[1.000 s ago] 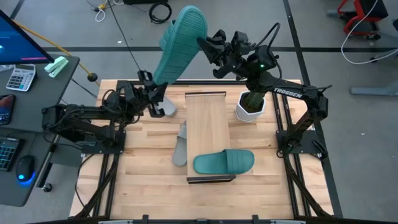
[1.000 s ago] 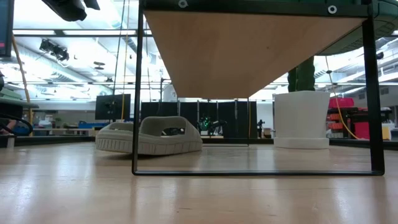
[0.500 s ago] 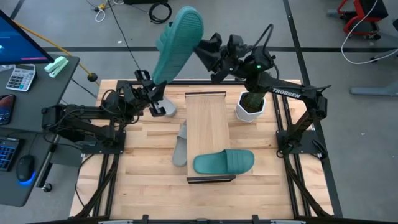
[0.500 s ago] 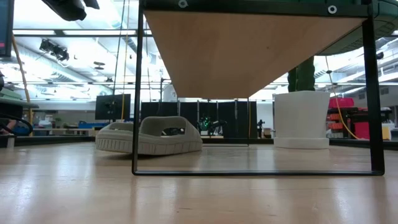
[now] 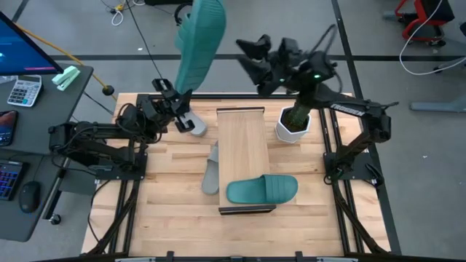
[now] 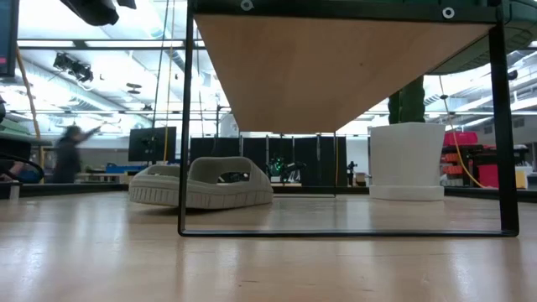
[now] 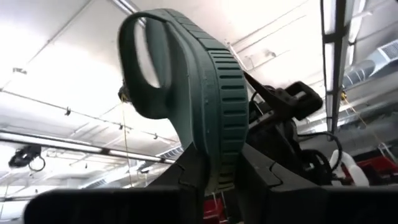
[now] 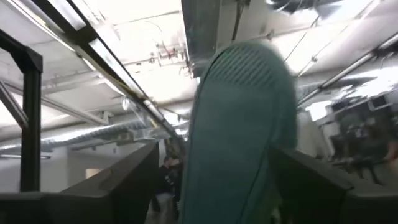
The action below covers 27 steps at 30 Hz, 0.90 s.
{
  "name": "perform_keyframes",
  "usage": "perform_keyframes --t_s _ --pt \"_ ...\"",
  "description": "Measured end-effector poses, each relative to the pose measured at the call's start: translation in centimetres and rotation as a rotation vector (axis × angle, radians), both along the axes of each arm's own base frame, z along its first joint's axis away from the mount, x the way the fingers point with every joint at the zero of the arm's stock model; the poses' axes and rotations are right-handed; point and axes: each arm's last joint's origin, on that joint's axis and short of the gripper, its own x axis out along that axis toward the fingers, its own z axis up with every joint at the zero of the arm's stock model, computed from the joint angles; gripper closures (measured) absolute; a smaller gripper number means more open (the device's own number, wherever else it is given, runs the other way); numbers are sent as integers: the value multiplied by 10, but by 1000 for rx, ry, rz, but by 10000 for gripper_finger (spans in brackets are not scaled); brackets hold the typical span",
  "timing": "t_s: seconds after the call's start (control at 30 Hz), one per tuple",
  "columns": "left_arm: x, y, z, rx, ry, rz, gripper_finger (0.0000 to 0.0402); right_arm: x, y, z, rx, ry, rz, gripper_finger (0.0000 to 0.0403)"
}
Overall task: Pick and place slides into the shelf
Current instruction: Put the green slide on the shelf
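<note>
High view: left gripper pinches the heel of a teal slide standing upright over the table's back edge, right gripper spread wide, apart from it. Another teal slide sits on the shelf

Low view: grey slide on the table

Left wrist: fingers clamp the sole

The slide pinched in the dark left gripper is teal green, its sole ribbed with fine crosswise grooves. A 2nd teal slide lies well apart from both grippers on the shelf, whose top is light wood with a dark frame. A light grey slide lies beside the shelf. Just below the black right gripper, a green plant stands in a white pot.
</note>
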Motion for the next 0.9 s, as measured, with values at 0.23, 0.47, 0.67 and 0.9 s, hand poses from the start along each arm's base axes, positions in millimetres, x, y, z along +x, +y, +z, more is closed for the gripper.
perform_keyframes --t_s 0.23,0.47,0.67,0.9 --pt "5 1 4 24 66 39 340 -53 14 29 -78 55 -116 119" --pt "12 1 11 76 248 102 340 -116 30 48 -90 135 -268 129" --pt "10 -3 31 142 500 150 341 -143 36 50 -62 199 -324 135" --pt "8 -15 48 187 772 215 342 -141 35 43 -82 278 -335 142"
